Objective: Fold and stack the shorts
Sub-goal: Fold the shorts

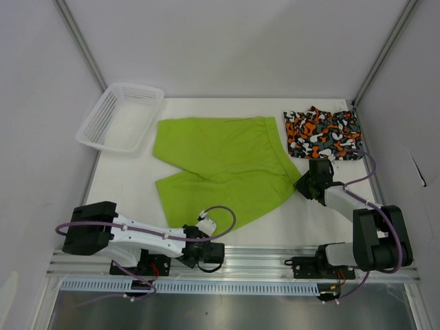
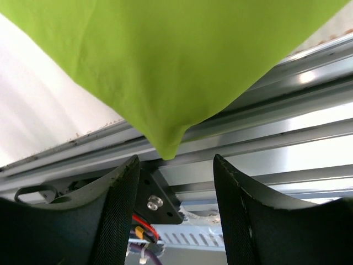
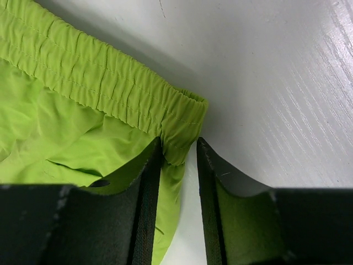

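Observation:
The lime green shorts (image 1: pixel 220 165) lie spread flat mid-table, waistband to the right and legs to the left. The camo shorts (image 1: pixel 323 134) sit folded at the back right. My right gripper (image 1: pixel 306 184) is at the green waistband's near right corner. In the right wrist view its narrow jaws (image 3: pixel 179 146) straddle that elastic corner (image 3: pixel 185 118). The cloth touches the left finger, and a strip of table shows beside the right one. My left gripper (image 1: pixel 210 253) hangs open at the table's near edge. The near leg's hem corner (image 2: pixel 168 149) sits just beyond its fingertips (image 2: pixel 175 165), with nothing between them.
A white mesh basket (image 1: pixel 88 124) stands at the back left. An aluminium rail (image 1: pixel 275 256) runs along the near edge, right under the left gripper (image 2: pixel 287 127). White walls close in both sides and the back.

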`<control>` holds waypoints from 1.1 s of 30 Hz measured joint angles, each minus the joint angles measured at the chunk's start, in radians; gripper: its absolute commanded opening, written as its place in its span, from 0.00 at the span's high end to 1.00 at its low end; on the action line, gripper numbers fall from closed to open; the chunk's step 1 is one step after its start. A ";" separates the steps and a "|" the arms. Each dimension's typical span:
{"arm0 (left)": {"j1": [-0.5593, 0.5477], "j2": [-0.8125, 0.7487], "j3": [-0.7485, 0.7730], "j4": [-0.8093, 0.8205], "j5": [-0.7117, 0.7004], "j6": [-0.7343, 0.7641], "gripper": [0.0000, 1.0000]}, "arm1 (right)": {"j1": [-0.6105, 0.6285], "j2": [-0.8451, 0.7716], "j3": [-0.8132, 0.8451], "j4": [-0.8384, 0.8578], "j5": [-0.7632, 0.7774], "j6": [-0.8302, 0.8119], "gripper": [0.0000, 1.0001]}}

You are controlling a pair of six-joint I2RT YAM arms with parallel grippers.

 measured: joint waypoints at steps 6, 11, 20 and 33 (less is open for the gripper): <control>-0.002 -0.095 -0.016 0.077 -0.037 0.000 0.38 | 0.000 0.000 0.000 0.000 -0.002 -0.002 0.78; 0.000 -0.190 -0.056 0.090 -0.065 -0.005 0.39 | 0.000 0.000 0.000 0.000 -0.007 0.000 0.97; 0.003 -0.028 -0.031 0.063 -0.101 -0.038 0.50 | 0.000 0.000 0.013 -0.009 -0.008 0.003 1.00; 0.079 -0.012 -0.056 0.087 -0.121 -0.050 1.00 | 0.000 -0.023 0.014 -0.037 -0.015 0.003 1.00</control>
